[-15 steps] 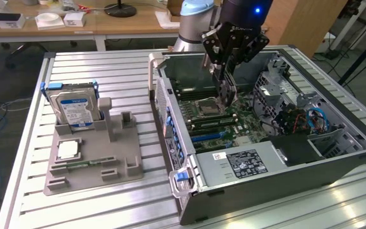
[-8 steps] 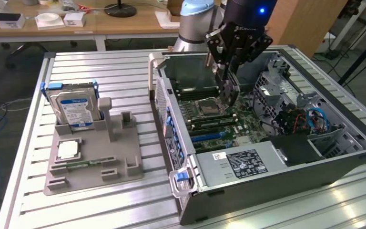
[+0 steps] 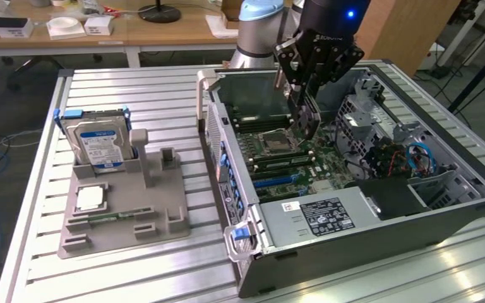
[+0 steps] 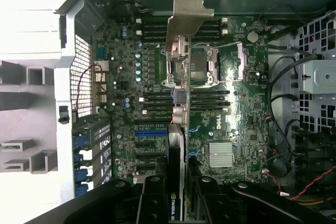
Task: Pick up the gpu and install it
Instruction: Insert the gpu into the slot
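Gpu [image 4: 177, 145] held over the Dell motherboard [image 4: 231, 114]
We see the gripper [image 3: 300, 101] with fingers [image 4: 152, 203] clamped on it (label reads NVIDIA).

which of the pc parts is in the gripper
The gpu: the black card with a silver bracket, gripped by the gripper above the motherboard. The hard drive, cpu chip and ram stick sit in the grey holder.
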`<state>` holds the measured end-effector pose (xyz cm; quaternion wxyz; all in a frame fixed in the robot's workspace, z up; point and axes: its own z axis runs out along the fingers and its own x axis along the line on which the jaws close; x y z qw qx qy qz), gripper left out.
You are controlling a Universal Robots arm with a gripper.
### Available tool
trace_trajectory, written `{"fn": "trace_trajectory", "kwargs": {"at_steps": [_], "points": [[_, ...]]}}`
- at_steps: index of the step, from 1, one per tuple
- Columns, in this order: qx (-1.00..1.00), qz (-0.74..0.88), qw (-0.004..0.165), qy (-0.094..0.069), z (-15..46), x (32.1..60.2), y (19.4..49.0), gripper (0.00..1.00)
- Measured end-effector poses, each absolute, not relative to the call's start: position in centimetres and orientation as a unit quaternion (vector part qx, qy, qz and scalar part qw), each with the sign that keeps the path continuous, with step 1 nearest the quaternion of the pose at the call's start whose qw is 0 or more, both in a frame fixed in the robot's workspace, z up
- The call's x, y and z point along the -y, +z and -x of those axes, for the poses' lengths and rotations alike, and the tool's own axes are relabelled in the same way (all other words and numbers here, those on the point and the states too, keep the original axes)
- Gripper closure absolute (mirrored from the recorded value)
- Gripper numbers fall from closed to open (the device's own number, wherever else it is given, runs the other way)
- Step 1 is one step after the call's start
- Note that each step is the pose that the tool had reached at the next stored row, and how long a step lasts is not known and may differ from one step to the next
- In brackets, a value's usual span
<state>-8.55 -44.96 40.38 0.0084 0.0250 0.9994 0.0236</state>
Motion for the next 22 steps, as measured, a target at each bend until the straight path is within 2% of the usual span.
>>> {"fn": "trace_trajectory", "kwargs": {"at_steps": [22], "points": [[-1.0,-0.012,0.008,0.024,7.97,44.96,40.36,0.74]]}}
